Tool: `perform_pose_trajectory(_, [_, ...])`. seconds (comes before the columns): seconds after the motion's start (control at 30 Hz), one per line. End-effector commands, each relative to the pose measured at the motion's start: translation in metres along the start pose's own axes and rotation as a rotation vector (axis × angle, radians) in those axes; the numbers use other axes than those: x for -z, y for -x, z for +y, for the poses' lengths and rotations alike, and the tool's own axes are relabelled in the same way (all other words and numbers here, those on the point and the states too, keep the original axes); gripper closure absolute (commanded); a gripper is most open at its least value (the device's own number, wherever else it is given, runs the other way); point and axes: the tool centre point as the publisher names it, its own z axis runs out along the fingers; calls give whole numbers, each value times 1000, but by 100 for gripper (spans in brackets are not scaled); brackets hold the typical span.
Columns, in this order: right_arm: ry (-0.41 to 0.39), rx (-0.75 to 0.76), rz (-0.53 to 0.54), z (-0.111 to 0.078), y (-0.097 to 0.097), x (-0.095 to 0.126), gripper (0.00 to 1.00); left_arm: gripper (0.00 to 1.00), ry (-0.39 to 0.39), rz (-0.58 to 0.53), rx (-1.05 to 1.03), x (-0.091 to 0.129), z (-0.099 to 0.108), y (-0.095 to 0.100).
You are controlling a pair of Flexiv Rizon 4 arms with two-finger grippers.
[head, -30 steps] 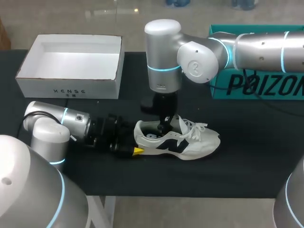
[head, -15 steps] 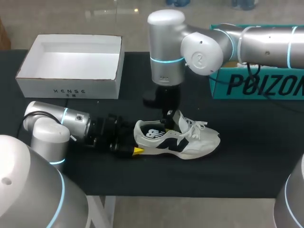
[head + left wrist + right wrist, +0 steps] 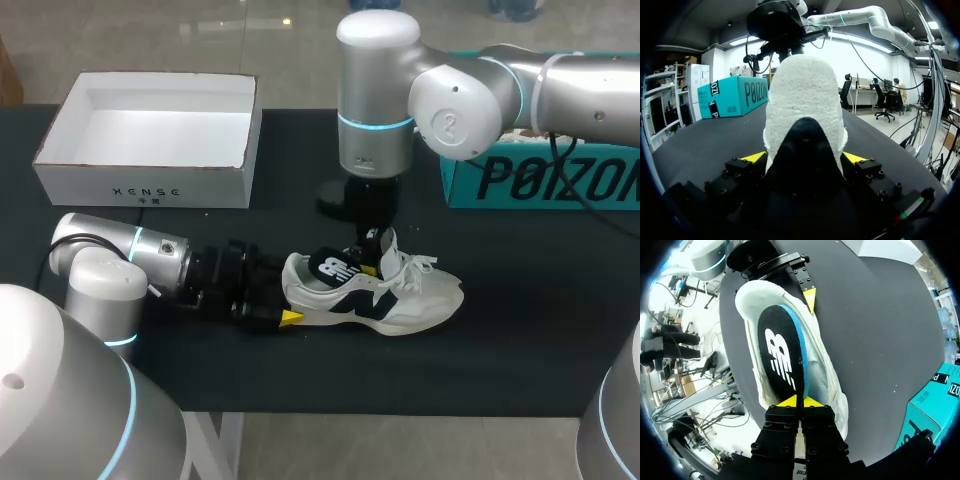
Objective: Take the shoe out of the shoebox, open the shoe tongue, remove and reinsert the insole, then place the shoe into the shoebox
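A white and navy shoe (image 3: 410,295) lies on its sole on the black table, heel to the left. My left gripper (image 3: 285,298) lies low on the table, shut on the heel (image 3: 805,100), with a yellow tip (image 3: 754,157) on each side of it. My right gripper (image 3: 370,242) hangs over the shoe's opening, shut on the middle of a black insole (image 3: 334,267) with a white logo. The insole (image 3: 782,352) slants up out of the shoe (image 3: 822,370), its toe end still inside; the right gripper (image 3: 800,401) pinches it. The white shoebox (image 3: 145,185) stands open at the back left.
A teal box (image 3: 540,180) stands at the back right, just behind my right arm. The shoe's laces (image 3: 420,268) lie loose over the tongue. Bare black table (image 3: 400,370) stretches in front of the shoe.
My right gripper has risen and shifted right, drawing the insole from inside the shoe up and partly out. The left gripper and the shoe have stayed put.
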Motion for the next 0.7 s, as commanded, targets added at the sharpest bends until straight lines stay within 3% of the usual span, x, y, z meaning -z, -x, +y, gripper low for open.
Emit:
perform_pose_trajectory(0.03, [24,17,-1,5,5,1,100,100,3,-1,-1,-2,5,1])
perform_pose_trajectory(0.37, [66,50,0,41,27,-4,100,100,3,-1,-1,-2,5,1])
perform_pose_trajectory(0.7, [100,77,-27,55,40,8,100,100,3,-1,-1,-2,5,1])
